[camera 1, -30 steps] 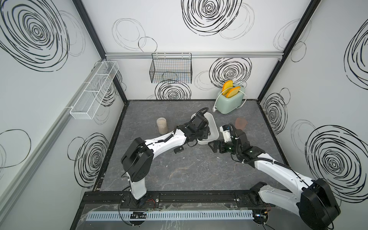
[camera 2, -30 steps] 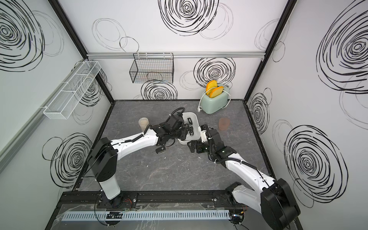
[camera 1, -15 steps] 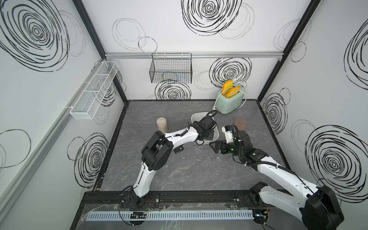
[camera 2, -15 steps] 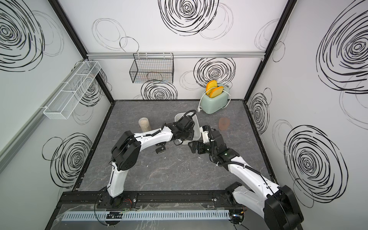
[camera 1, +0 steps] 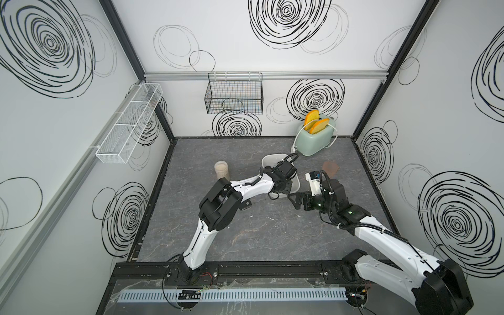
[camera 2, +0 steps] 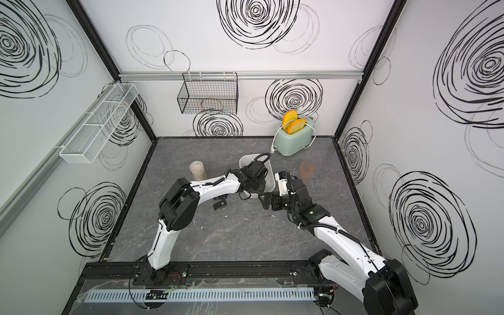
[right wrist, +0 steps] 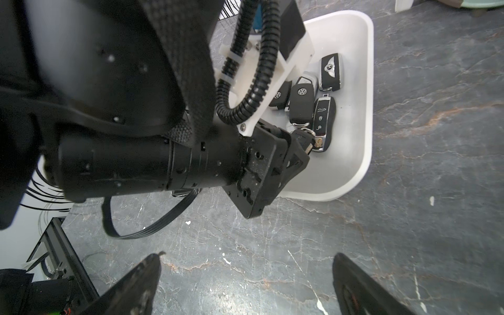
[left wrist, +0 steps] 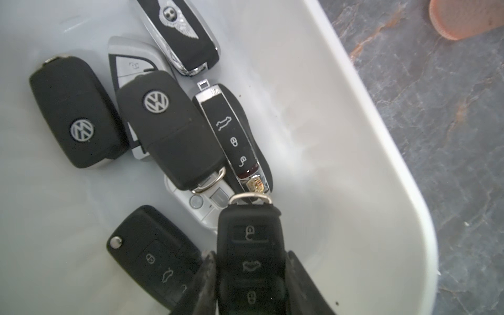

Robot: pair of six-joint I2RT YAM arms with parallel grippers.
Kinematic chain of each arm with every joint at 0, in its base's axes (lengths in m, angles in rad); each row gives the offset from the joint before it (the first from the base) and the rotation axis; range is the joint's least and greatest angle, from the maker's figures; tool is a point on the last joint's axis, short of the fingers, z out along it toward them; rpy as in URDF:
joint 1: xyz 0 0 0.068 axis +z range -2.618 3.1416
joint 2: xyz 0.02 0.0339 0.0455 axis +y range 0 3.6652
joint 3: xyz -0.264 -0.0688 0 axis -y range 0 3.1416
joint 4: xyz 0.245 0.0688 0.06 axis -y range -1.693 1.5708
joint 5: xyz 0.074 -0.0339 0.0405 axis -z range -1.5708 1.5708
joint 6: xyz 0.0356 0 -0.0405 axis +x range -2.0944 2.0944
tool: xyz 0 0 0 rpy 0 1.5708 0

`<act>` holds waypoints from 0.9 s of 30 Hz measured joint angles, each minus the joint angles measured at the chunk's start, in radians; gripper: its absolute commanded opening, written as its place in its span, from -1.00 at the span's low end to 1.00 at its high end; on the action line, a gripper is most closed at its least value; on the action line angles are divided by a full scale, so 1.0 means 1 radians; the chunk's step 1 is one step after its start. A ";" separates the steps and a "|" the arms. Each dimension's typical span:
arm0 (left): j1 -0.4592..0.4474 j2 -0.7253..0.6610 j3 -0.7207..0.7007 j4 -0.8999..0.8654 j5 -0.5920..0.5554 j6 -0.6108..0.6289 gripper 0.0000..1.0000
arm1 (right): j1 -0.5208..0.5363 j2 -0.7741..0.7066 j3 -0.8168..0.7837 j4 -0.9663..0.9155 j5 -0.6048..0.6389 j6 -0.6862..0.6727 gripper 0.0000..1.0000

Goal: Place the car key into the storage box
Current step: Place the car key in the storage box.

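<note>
Car key (left wrist: pixel 249 234) — a black fob w/ three button icons and a metal ring at its far end — sits clamped btwn the two dark fingers (left wrist: pixel 300 281) of the left gripper (left wrist: pixel 251 278), which press on both of its long edges in the left wrist view. It hangs inside the storage box (left wrist: pixel 376 141), above the box floor and just over a pile of other keys (left wrist: pixel 169 131). These are two black VW fobs, a chrome-edged fob w/ a winged badge, a slim black-and-chrome one w/ a crest, a silver one underneath, and a black flip key beside the fingers. The held key's ring is right at the crest end of the slim fob; whether they touch can't be told.

In both top views the left arm reaches across the grey stone-look tabletop (camera 1: pixel 259 240), its wrist over the near half of the white box. The right gripper (right wrist: pixel 245 286) has its jaws spread wide, holding nothing, over bare tabletop just beside the box's near end. The right wrist view looks past it at the left wrist and the car key (right wrist: pixel 300 135) at that wrist's tip.

One more black fob (camera 2: pixel 219 205) lies on the table outside the box, next to the left forearm. Farther back stand a pale-green toaster (camera 1: pixel 316 140) w/ two slices up, a beige jar (camera 1: pixel 221 169) and a reddish-brown item (camera 1: pixel 330 169) — its kind is unclear.
</note>
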 measured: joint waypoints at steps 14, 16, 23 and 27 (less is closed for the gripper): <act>0.013 -0.232 -0.169 0.072 0.027 -0.072 0.47 | -0.007 0.002 0.002 -0.011 0.004 0.007 0.98; 0.021 -0.312 -0.217 0.103 0.033 -0.091 0.58 | -0.007 0.007 0.006 -0.009 0.000 0.007 0.98; 0.070 -0.575 -0.418 0.191 0.043 -0.134 0.96 | 0.011 0.091 0.054 0.018 -0.030 0.027 0.98; 0.112 -0.725 -0.580 0.220 0.065 -0.153 0.96 | 0.073 0.171 0.108 0.037 -0.025 0.032 0.98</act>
